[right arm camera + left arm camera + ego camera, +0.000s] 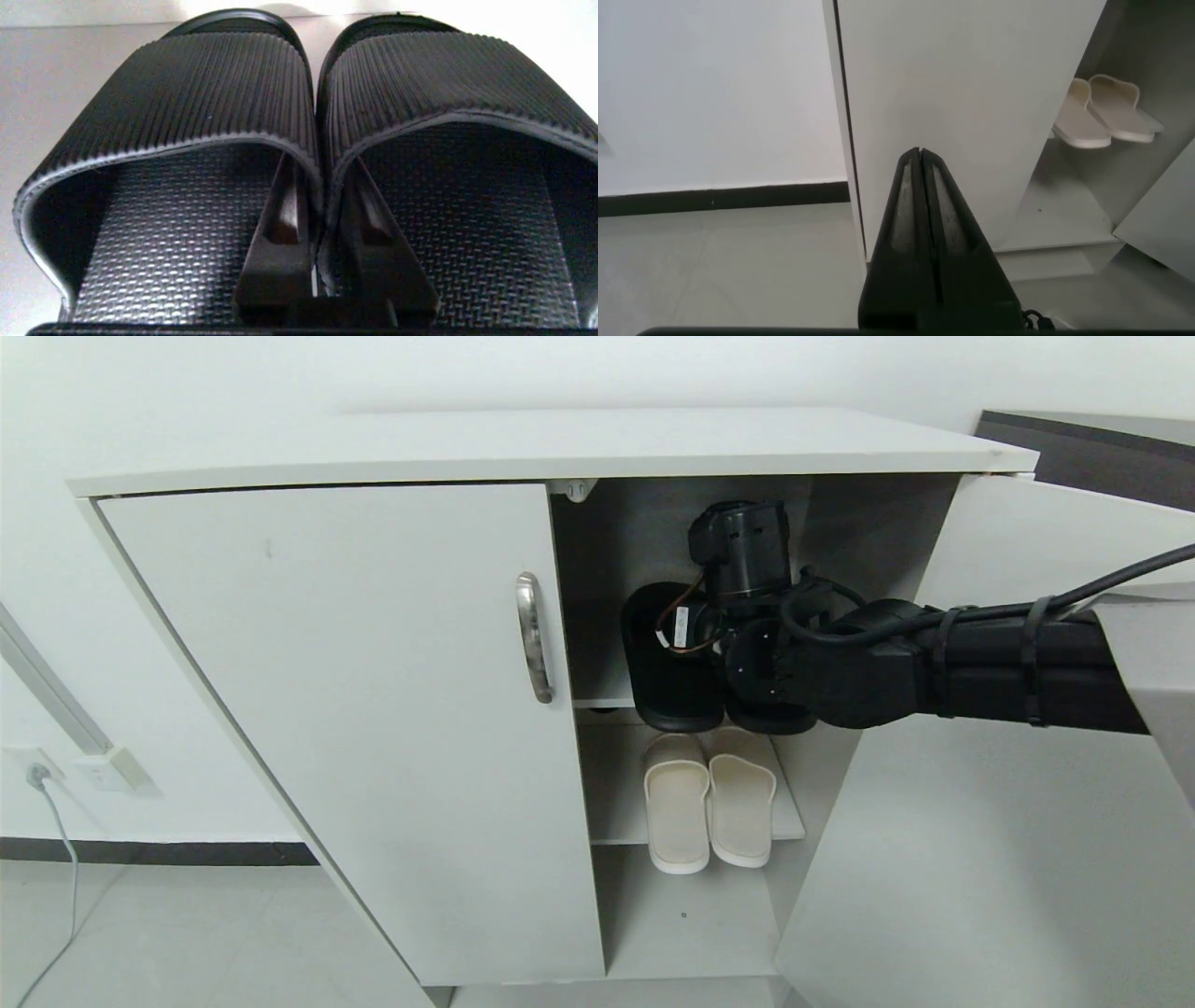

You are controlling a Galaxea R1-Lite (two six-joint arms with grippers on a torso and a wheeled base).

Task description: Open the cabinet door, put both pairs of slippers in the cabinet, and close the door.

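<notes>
The right tool is clamped on the adjoining inner walls of the black slippers, at the upper shelf of the cabinet. Just below it, the white slippers are set side by side on the next shelf. The right door is swung open beside it. The left tool, fingers pressed together, is held before the shut left door.

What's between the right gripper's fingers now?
The right gripper pinches the adjoining inner walls of both black slippers, one finger inside each; right wrist view.
</notes>
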